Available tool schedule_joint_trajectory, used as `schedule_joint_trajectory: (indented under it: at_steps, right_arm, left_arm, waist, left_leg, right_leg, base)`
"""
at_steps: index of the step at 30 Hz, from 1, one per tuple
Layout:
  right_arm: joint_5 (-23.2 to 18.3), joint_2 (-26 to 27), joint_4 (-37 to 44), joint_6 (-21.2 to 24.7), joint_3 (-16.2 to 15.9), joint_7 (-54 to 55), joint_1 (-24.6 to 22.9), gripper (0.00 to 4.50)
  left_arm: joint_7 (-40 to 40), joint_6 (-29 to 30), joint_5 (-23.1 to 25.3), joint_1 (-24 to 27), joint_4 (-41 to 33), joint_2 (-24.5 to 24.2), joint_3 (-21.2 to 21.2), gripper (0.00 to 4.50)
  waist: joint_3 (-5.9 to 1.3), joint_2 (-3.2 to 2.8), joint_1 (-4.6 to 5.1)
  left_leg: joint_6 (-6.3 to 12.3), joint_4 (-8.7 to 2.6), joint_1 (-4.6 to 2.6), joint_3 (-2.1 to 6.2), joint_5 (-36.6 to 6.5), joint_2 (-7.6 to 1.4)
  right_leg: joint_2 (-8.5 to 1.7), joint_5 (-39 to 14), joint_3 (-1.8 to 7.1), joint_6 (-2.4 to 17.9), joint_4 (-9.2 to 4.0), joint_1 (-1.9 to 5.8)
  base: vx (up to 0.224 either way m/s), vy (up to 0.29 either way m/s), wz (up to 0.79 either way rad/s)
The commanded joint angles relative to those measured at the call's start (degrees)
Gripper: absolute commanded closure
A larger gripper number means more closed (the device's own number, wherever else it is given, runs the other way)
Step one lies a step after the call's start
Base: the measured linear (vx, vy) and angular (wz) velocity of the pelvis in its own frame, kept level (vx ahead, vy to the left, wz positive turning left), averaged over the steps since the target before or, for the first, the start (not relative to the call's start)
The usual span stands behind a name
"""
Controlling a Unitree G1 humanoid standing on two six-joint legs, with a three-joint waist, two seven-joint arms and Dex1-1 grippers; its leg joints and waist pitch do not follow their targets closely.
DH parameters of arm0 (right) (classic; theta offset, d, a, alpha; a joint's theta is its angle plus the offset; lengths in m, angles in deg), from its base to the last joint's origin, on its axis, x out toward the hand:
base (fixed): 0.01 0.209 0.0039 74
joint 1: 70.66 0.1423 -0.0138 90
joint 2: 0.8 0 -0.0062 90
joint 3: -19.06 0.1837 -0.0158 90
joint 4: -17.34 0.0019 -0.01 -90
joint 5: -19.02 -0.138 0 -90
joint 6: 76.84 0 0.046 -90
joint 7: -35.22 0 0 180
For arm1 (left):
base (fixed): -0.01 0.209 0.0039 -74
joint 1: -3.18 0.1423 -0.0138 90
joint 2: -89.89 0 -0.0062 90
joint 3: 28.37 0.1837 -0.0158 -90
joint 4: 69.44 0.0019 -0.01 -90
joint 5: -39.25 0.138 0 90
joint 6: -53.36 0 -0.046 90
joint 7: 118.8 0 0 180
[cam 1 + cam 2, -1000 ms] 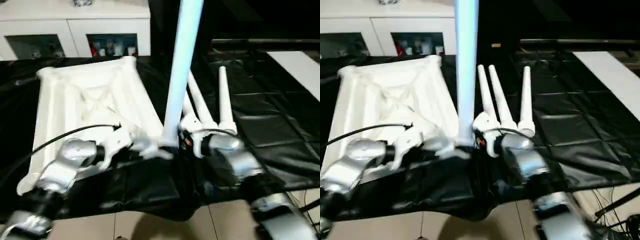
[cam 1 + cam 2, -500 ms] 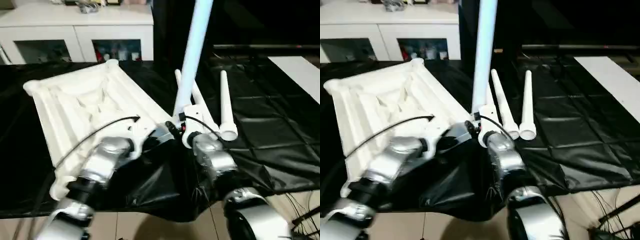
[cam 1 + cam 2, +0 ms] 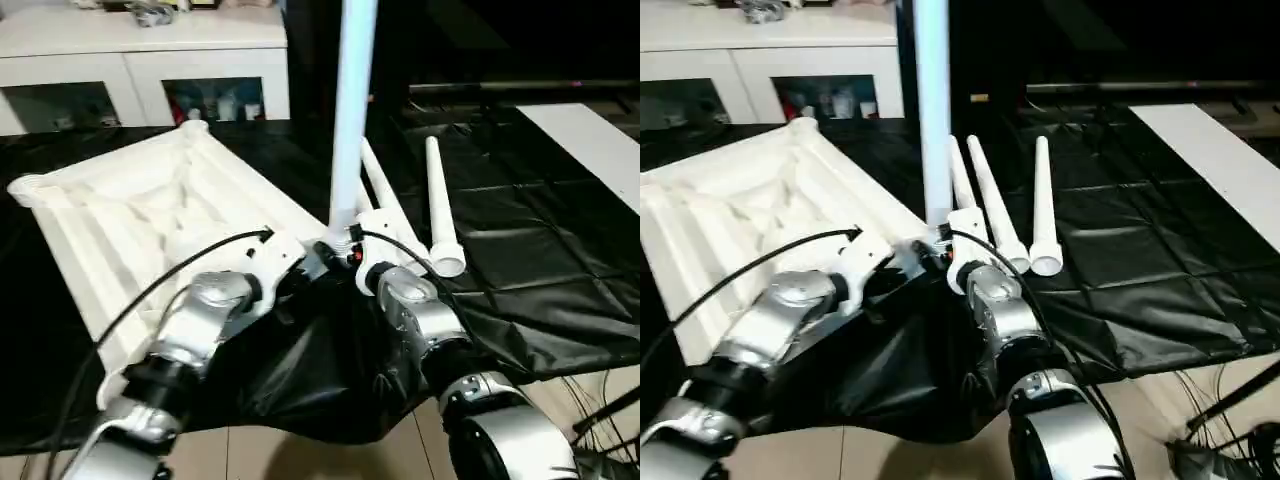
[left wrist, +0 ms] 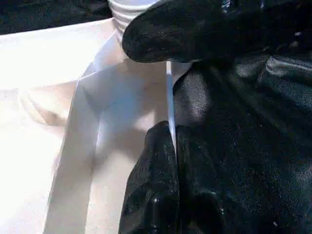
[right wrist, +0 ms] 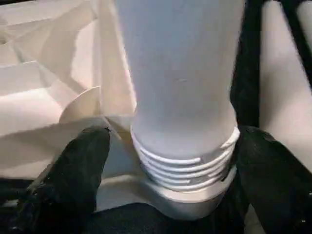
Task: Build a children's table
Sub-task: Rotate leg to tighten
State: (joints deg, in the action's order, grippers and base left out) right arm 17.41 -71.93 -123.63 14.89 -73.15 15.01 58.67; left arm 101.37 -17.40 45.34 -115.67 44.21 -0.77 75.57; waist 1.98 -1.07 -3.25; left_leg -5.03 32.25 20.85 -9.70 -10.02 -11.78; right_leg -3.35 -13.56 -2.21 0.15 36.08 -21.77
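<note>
Black-sheeted surface (image 3: 520,250) carried all parts. White table top (image 3: 150,210) lay underside up on surface's left half. One leg (image 3: 352,110) stood upright, ribbed end seated in near-right corner socket (image 5: 180,195). Three spare legs (image 3: 1040,200) lay side by side just right of it. Right end effector (image 5: 165,146) spread, fingers flanking leg base. Left end effector (image 4: 170,97) pinched top's rim by that socket.

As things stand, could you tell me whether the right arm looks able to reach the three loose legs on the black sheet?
Probably yes: the loose legs lie just beyond the right gripper, nothing between. But its jaws straddle the upright leg at the tabletop socket.
</note>
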Motion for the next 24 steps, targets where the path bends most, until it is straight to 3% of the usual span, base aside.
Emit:
schedule_joint_trajectory:
  at_steps: [1,3,7,8,11,18,24]
  right_arm:
    - [0.68,0.20,3.90,0.06,-4.00,-5.93,-0.04,0.04]
    - [1.18,-1.89,6.18,0.33,-5.01,-9.38,-0.69,0.04]
    - [1.70,-6.05,10.63,-0.01,-7.17,-16.48,-2.18,0.04]
    - [1.27,-9.10,13.74,-0.18,-9.04,-22.71,-3.53,0.04]
    - [0.73,-11.74,16.33,-0.54,-10.70,-28.14,-4.73,0.04]
    - [0.73,-15.40,18.97,-0.83,-13.28,-35.50,-5.85,0.04]
    - [1.30,-17.61,20.52,-0.94,-14.81,-39.20,-6.46,0.04]
  left_arm:
    - [2.88,-0.85,1.00,2.10,0.48,-1.54,2.46,4.50]
    - [5.33,-1.32,0.27,3.10,-0.99,-3.55,2.45,4.50]
    - [10.67,-5.57,-0.81,4.93,-3.17,-7.94,2.92,4.50]
    - [15.43,-7.70,-2.92,6.47,-5.31,-10.42,2.48,4.50]
    - [19.64,-8.30,-4.99,7.79,-7.55,-12.49,2.00,4.50]
    - [25.07,-8.75,-7.45,8.97,-10.83,-15.93,2.05,4.50]
    - [26.20,-8.98,-7.94,8.72,-10.79,-16.83,2.01,4.50]
  waist:
    - [-2.88,-0.01,-0.47]
    - [-3.07,-0.04,-0.50]
    - [-3.05,0.00,-0.34]
    - [-2.99,0.19,-0.51]
    - [-2.92,-0.05,-0.82]
    - [-2.52,0.31,-1.59]
    - [-2.67,0.48,-1.76]
  left_leg:
    - [0.96,-3.31,0.29,0.47,-7.90,-1.07]
    - [2.34,-2.75,0.39,0.34,-4.41,-0.95]
    - [3.46,-2.63,0.09,0.15,-4.37,-1.08]
    - [3.58,-2.60,0.08,0.24,-4.60,-1.05]
    - [3.45,-2.59,-0.34,0.05,-5.14,-1.34]
    - [2.64,-2.83,-0.33,-0.11,-6.88,-1.43]
    - [2.61,-2.58,-0.29,-0.08,-5.25,-1.30]
  right_leg:
    - [-3.95,0.05,2.25,10.59,-4.35,2.44]
    - [-3.69,8.77,2.11,11.87,-3.62,2.55]
    - [-3.46,12.41,2.05,12.94,-3.34,2.46]
    - [-3.38,12.29,1.92,12.95,-3.38,2.68]
    - [-3.28,12.23,1.89,13.26,-3.31,2.34]
    - [-3.62,6.71,2.07,13.28,-3.52,2.28]
    - [-3.49,9.34,2.09,13.33,-3.15,2.39]
  base:
    - [0.000,0.000,0.00]
    - [0.000,0.000,0.00]
    - [0.000,0.000,0.00]
    - [0.000,0.000,0.00]
    - [0.000,0.000,0.00]
    - [0.000,0.000,0.00]
    - [0.000,0.000,0.00]
